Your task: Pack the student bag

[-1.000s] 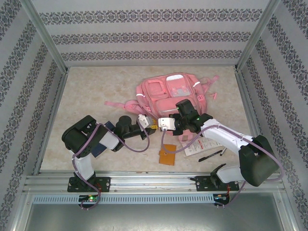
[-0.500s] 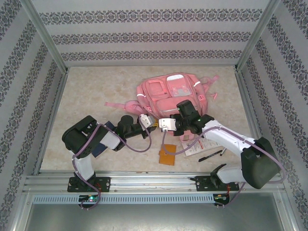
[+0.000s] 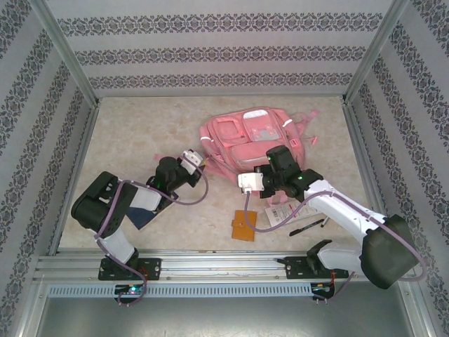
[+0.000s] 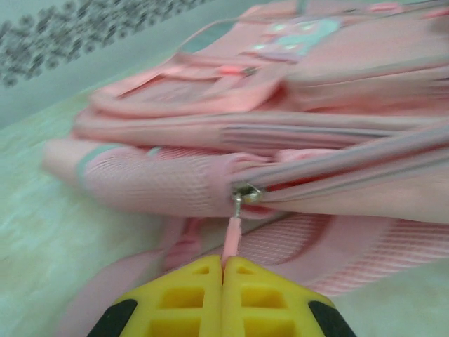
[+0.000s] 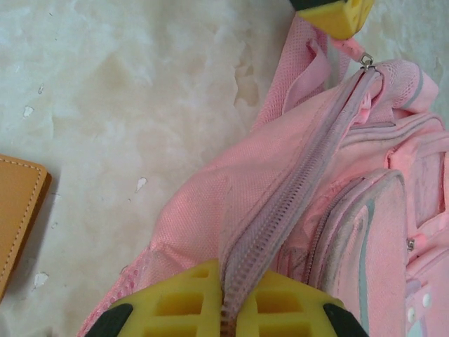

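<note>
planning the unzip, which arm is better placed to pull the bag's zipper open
Left: the left hand is shut on the pink zip pull of the student bag. The right hand clamps the edge of the opened zip.

student bag (image 4: 295, 105) blurred, cut by right edge in left wrist view, tan case (image 5: 19, 210) cut by left edge in right wrist view

The left gripper (image 4: 223, 265), yellow jaws pressed together, pinches the pink zip pull (image 4: 232, 235) of the bag (image 4: 210, 175), which lies on a pale table (image 4: 42, 232).
</note>
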Controlling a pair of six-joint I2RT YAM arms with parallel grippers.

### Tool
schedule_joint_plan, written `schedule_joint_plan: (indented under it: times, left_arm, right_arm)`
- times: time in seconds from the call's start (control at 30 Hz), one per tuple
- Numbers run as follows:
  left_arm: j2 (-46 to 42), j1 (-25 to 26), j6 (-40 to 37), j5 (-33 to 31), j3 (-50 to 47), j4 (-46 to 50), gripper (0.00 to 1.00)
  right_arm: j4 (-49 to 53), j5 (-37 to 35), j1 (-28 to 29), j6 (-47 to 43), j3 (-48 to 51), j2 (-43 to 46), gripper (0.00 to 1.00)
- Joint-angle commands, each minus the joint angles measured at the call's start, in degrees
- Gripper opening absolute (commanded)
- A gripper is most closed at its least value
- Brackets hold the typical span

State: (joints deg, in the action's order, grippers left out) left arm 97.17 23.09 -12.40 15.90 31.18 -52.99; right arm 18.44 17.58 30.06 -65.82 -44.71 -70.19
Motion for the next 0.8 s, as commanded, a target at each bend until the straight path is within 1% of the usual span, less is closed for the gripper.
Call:
schedule_joint_plan:
  times: [0.0,0.07,0.13,0.27,0.3,0.33,0.37,0.4,0.43,0.47,0.5,0.57,0.6,0.67,0.73,0.77]
  left_arm:
    - [1.08,-1.48,5.2,-8.89,5.51,6.57,0.0]
    - [2.15,-1.47,6.87,-13.16,8.74,10.74,0.0]
    - [3.21,-1.53,7.05,-13.79,11.69,14.98,0.0]
    - [3.93,-1.47,6.92,-13.62,13.49,17.47,0.0]
    - [3.89,-1.51,7.13,-14.0,13.45,17.55,0.0]
    - [2.85,-1.48,7.73,-15.0,12.7,17.29,0.03]
    - [-1.82,-1.48,8.77,-13.07,10.37,16.43,0.31]
    - [-3.94,-1.55,9.82,-11.27,10.24,17.52,0.37]
    - [-5.79,-1.54,10.91,-9.58,10.85,20.22,0.4]
    - [-7.61,-1.41,12.3,-8.33,12.58,25.04,0.43]
    - [-8.98,-1.36,13.63,-7.22,15.53,32.64,0.47]
    - [-10.12,-0.77,14.74,-5.17,21.38,46.26,0.55]
    - [-10.27,-0.17,14.95,-4.46,23.91,51.99,0.57]
    - [-10.57,1.48,14.65,-2.85,26.83,58.77,0.58]
    - [-9.98,3.78,16.7,-3.17,30.29,65.01,0.59]
    - [-8.98,5.1,18.58,-3.41,32.79,68.82,0.59]
  right_arm:
    - [-0.14,0.2,-0.99,-0.98,-0.04,2.57,0.0]
    - [-0.12,0.71,-0.97,-0.72,0.19,3.26,0.0]
    - [-0.58,1.46,-1.05,0.01,0.46,3.65,0.0]
    - [-2.11,1.97,-0.56,1.35,0.97,3.66,0.0]
    - [-3.66,2.22,-0.18,2.78,1.32,3.66,0.09]
    - [-8.68,3.25,0.08,9.06,2.02,4.0,0.35]
    - [-12.69,3.48,0.08,16.68,2.17,4.32,0.59]
    - [-14.96,3.15,0.08,22.45,1.93,4.72,0.97]
    - [-16.31,2.07,0.08,28.03,1.47,5.26,0.98]
    - [-17.24,-0.52,0.07,35.89,0.58,6.15,0.98]
    - [-16.82,-4.24,0.08,42.93,-0.71,7.19,0.98]
    - [-13.71,-12.18,-0.45,53.25,-3.27,9.35,0.98]
    - [-12.2,-14.46,-1.63,58.34,-3.8,10.8,0.98]
    - [-12.42,-15.06,-5.33,67.42,-2.19,13.42,0.98]
    - [-9.64,-18.07,-9.66,80.27,-0.85,15.38,0.98]
    - [-7.15,-18.04,-12.34,86.21,-0.37,15.86,0.98]
